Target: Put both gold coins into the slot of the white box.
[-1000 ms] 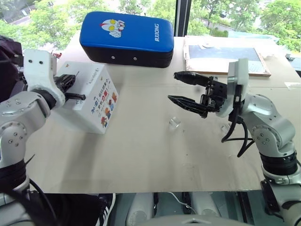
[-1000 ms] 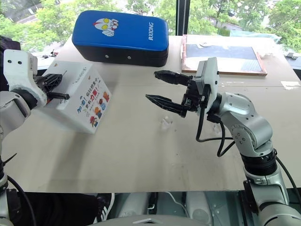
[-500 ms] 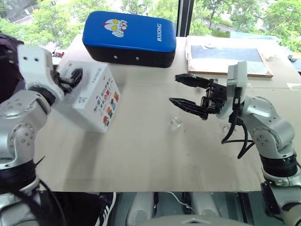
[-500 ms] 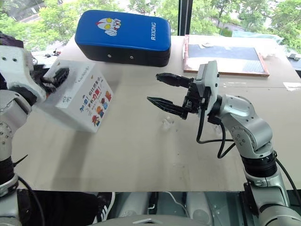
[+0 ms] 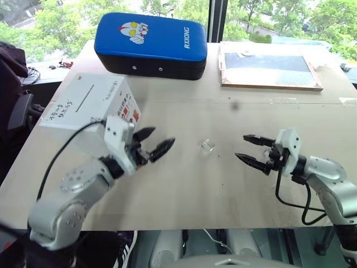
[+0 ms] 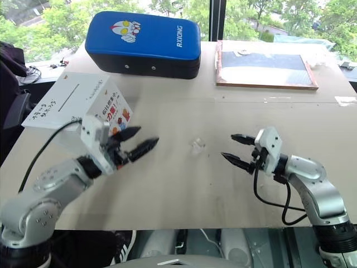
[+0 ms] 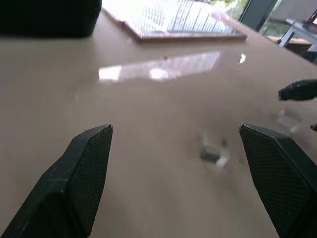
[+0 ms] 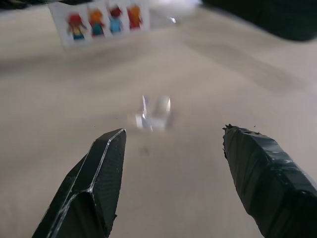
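The white box is located at the left of the frame on the surface, with the slot visible as a dark line on its top face. The left gripper is held just right of the box, fingers spread apart and empty. The right gripper is positioned at the right of the frame, fingers likewise apart and empty. A small clear plastic piece lies between both grippers. A blue cushion is placed at the upper centre. The gold coins cannot be made out.
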Action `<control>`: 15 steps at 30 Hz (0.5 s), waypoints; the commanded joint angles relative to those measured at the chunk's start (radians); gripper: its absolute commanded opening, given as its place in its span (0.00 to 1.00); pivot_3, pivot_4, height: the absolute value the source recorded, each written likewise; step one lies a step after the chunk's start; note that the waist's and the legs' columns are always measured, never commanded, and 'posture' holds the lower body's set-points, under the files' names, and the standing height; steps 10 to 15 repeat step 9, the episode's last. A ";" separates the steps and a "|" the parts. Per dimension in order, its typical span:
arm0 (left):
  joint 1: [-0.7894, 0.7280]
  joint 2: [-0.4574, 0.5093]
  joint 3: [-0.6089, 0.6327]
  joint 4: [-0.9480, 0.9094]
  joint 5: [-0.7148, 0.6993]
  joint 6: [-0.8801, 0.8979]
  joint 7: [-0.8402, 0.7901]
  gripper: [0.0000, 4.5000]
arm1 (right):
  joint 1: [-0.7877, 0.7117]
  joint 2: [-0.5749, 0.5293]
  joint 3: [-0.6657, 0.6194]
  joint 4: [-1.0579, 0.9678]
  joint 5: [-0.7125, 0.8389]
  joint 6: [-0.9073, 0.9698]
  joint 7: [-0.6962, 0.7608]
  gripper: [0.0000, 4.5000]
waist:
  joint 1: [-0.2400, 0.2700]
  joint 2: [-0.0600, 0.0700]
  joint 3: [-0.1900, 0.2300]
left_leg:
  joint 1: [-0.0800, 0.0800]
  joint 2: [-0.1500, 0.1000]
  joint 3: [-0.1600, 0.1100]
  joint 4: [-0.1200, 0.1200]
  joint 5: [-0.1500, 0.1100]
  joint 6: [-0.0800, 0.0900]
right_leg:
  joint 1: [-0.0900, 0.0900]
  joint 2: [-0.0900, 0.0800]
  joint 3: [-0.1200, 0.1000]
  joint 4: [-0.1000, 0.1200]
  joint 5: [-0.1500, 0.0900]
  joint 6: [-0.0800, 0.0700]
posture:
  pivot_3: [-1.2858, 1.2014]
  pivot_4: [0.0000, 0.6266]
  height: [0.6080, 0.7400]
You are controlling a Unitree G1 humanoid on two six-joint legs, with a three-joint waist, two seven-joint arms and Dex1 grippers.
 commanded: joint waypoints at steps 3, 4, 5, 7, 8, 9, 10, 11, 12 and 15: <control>0.074 -0.022 -0.128 0.063 0.237 -0.220 -0.051 0.92 | 0.055 0.019 -0.032 0.056 -0.025 -0.097 0.021 0.74 | 0.011 0.002 0.001 | 0.003 0.000 0.003 0.002 0.000 0.001 | 0.002 0.000 0.003 0.001 0.000 -0.001 | 0.52 0.24 1.00; 0.076 -0.037 -0.135 0.085 0.258 -0.246 -0.048 0.92 | 0.067 0.019 -0.033 0.057 -0.026 -0.104 0.025 0.74 | 0.012 0.002 0.001 | 0.004 0.000 0.004 0.003 0.000 0.001 | 0.003 0.000 0.004 0.002 0.000 -0.001 | 0.52 0.24 1.00; 0.078 -0.050 -0.139 0.102 0.277 -0.268 -0.047 0.92 | 0.075 0.020 -0.034 0.057 -0.028 -0.111 0.027 0.74 | 0.015 0.001 0.001 | 0.005 0.001 0.004 0.003 0.000 0.001 | 0.004 0.000 0.004 0.002 0.000 -0.002 | 0.52 0.24 1.00; 0.084 -0.069 -0.148 0.126 0.305 -0.302 -0.058 0.92 | 0.090 0.024 -0.035 0.050 -0.029 -0.118 0.018 0.74 | 0.017 0.001 0.001 | 0.006 0.001 0.005 0.004 0.000 0.001 | 0.004 0.000 0.004 0.002 0.001 -0.002 | 0.52 0.24 1.00; 0.085 -0.083 -0.154 0.136 0.309 -0.317 -0.065 0.92 | 0.096 0.028 -0.041 0.044 -0.019 -0.112 0.012 0.74 | 0.017 0.001 0.001 | 0.006 0.001 0.006 0.004 0.000 0.001 | 0.004 0.000 0.004 0.003 0.001 -0.002 | 0.52 0.24 1.00; 0.085 -0.089 -0.161 0.142 0.322 -0.330 -0.070 0.92 | 0.101 0.034 -0.045 0.038 -0.011 -0.106 0.004 0.74 | 0.017 0.001 0.001 | 0.006 0.002 0.006 0.004 0.000 0.001 | 0.004 0.000 0.004 0.003 0.001 -0.002 | 0.52 0.24 1.00; 0.085 -0.089 -0.161 0.142 0.322 -0.330 -0.070 0.92 | 0.101 0.034 -0.045 0.038 -0.011 -0.106 0.004 0.74 | 0.017 0.001 0.001 | 0.006 0.002 0.006 0.004 0.000 0.001 | 0.004 0.000 0.004 0.003 0.001 -0.002 | 0.52 0.24 1.00; 0.085 -0.089 -0.161 0.142 0.322 -0.330 -0.070 0.92 | 0.101 0.034 -0.045 0.038 -0.011 -0.106 0.004 0.74 | 0.017 0.001 0.001 | 0.006 0.002 0.006 0.004 0.000 0.001 | 0.004 0.000 0.004 0.003 0.001 -0.002 | 0.52 0.24 1.00; 0.085 -0.089 -0.161 0.142 0.322 -0.330 -0.070 0.92 | 0.101 0.034 -0.045 0.038 -0.011 -0.106 0.004 0.74 | 0.017 0.001 0.001 | 0.006 0.002 0.006 0.004 0.000 0.001 | 0.004 0.000 0.004 0.003 0.001 -0.002 | 0.52 0.24 1.00; 0.085 -0.089 -0.161 0.142 0.322 -0.330 -0.070 0.92 | 0.101 0.034 -0.045 0.038 -0.011 -0.106 0.004 0.74 | 0.017 0.001 0.001 | 0.006 0.002 0.006 0.004 0.000 0.001 | 0.004 0.000 0.004 0.003 0.001 -0.002 | 0.52 0.24 1.00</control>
